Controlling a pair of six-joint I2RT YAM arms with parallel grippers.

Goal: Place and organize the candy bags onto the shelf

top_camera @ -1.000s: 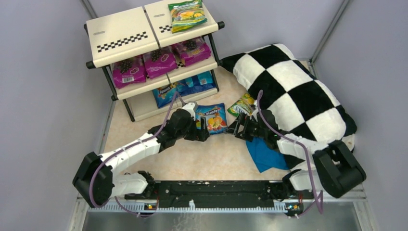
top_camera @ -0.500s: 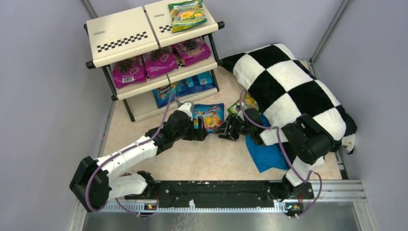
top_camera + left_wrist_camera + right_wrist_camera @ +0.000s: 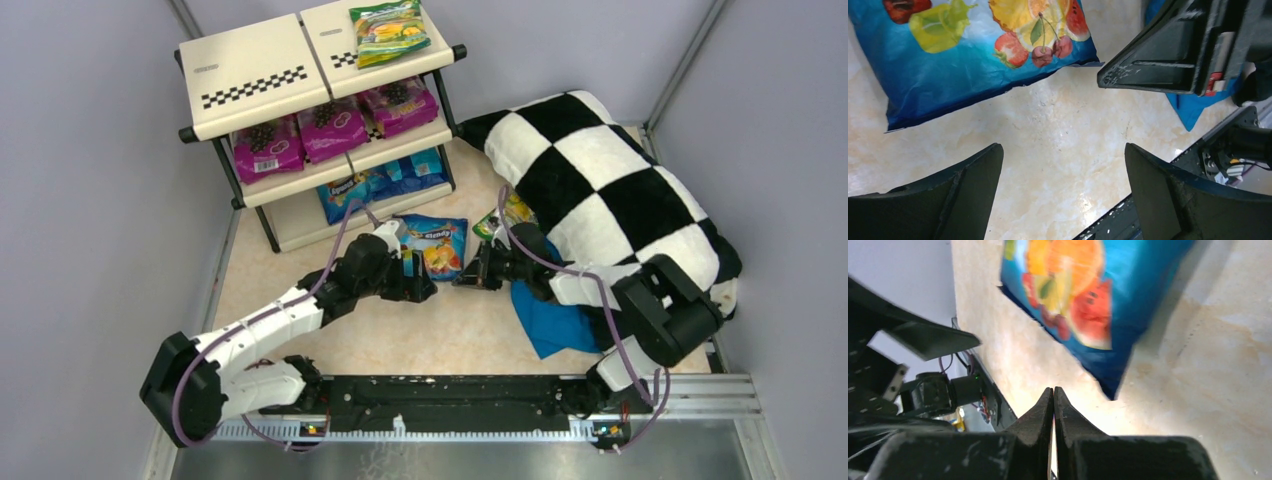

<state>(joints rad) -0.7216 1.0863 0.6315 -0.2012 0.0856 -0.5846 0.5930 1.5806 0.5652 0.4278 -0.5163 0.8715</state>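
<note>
Right gripper (image 3: 1053, 390) just snapped fingers together, empty; blue candy bag (image 3: 1083, 300) lies just past tips. Left gripper (image 3: 1062, 150) fingers apart, bag ahead, ungrasped.

Even, diffuse light fills the overhead view, leaving only soft shadows on the table (image 3: 400, 335). The left wrist view is sharp, with pale glare on that surface. The right wrist view is smeared (the blue candy bag (image 3: 1083, 300) most of all).
</note>
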